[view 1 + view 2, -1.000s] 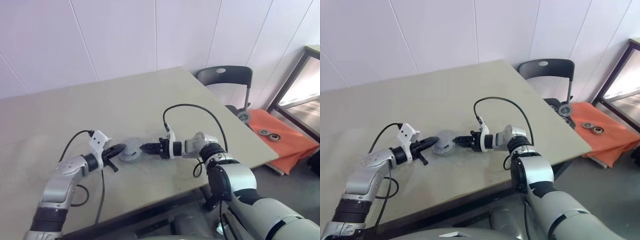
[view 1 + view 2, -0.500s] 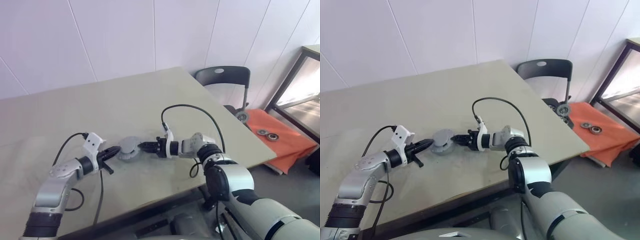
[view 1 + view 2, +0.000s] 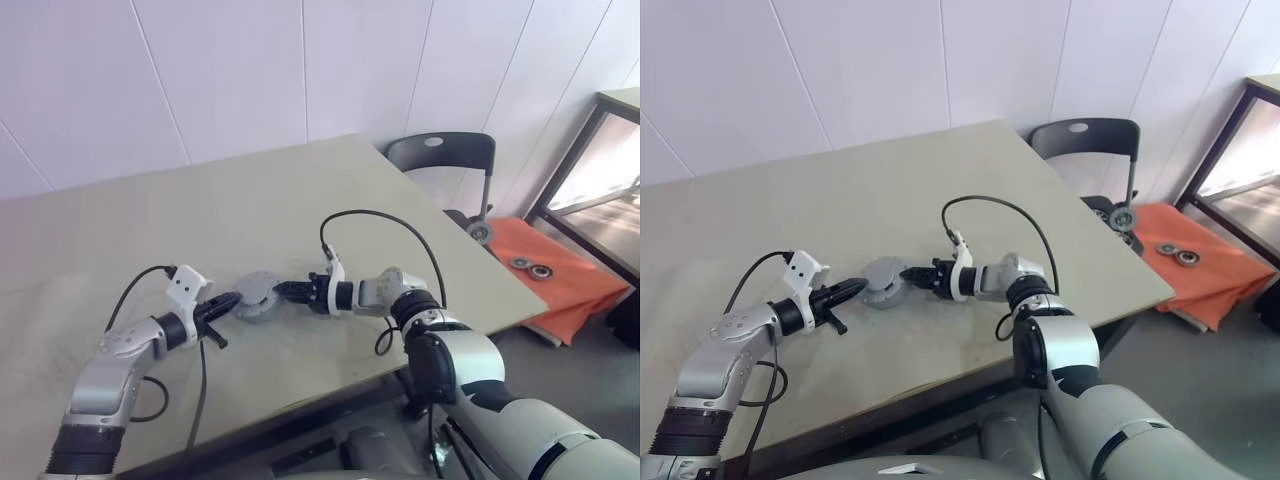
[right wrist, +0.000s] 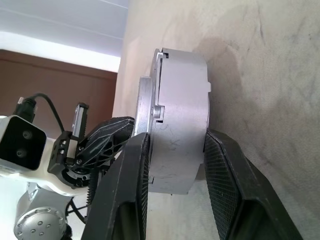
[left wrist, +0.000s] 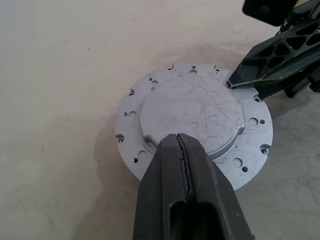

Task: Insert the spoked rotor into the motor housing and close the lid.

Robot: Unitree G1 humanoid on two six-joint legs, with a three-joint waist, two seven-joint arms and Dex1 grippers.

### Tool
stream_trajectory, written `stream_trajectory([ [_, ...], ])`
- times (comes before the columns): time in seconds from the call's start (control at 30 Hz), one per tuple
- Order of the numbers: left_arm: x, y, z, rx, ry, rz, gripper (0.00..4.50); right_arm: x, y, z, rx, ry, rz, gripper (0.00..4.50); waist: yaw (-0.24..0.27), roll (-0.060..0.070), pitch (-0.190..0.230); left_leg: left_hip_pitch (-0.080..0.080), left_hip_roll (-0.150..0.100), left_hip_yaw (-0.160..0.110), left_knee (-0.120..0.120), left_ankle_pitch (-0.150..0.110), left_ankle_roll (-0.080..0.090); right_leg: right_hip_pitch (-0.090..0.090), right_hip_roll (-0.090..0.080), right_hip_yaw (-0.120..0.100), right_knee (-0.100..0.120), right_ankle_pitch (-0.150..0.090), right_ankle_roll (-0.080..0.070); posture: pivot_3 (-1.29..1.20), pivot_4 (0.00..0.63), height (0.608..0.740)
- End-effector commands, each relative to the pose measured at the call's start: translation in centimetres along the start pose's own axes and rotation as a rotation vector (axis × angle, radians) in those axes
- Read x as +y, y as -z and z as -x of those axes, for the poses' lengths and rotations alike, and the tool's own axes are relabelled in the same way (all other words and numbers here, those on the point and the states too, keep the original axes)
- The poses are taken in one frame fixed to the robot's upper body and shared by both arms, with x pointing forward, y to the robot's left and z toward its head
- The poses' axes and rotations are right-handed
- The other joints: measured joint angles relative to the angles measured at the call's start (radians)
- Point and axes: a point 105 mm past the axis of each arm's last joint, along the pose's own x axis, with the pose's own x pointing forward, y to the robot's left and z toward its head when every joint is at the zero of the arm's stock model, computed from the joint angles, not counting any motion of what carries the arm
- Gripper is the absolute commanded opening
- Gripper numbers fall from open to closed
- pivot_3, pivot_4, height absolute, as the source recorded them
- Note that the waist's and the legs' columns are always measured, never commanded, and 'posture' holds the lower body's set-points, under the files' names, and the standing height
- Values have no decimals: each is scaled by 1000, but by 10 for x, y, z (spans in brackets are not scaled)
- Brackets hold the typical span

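My left tool (image 5: pixel 184 142) is pressed together, its tip resting over the near edge of the lid (image 5: pixel 192 112), the flat grey disc with small holes around its rim. The lid sits on top of the housing (image 4: pixel 182 125), a thick grey drum standing on the beige surface (image 3: pixel 300 200) near its front edge. My right tool (image 4: pixel 175 155) is clamped on the housing from the opposite side, one finger (image 4: pixel 127 180) at the lid's flange and the other finger (image 4: pixel 227 175) down by the surface. A dark chair (image 3: pixel 440 155) stands beyond the far right corner.
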Motion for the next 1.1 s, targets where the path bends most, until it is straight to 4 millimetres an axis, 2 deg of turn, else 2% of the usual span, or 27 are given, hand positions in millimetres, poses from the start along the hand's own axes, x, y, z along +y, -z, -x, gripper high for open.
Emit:
stream_trajectory([
  [0.03,-1,-11,0,-33,1,-29,0,-35,32,2,160,199,48,1246,0,0,0,0,0,0,0,0,0,0,0,0,0,0,0,0,0,740],
  [0.23,-2,-11,-1,-36,1,-26,0,-28,38,2,220,133,72,1246,0,1,-2,0,0,0,-2,0,0,0,0,0,0,0,0,0,0,740],
  [0.6,-4,-9,-2,-40,-8,-18,0,-29,39,2,223,147,70,1239,1,-1,-4,1,-1,-1,-8,-2,2,-1,0,0,0,6,-3,0,0,740],
  [1.0,-5,-10,-4,-47,-5,-14,0,-19,35,1,208,96,25,1239,1,-1,-4,1,-1,-2,-12,-2,2,-2,0,0,0,6,-4,0,0,740],
  [1.1,-5,-11,-4,-49,-2,-13,0,-23,39,2,219,121,-7,1239,1,-1,-4,1,-1,-1,-13,-2,2,-2,0,0,0,6,-4,0,0,740],
])
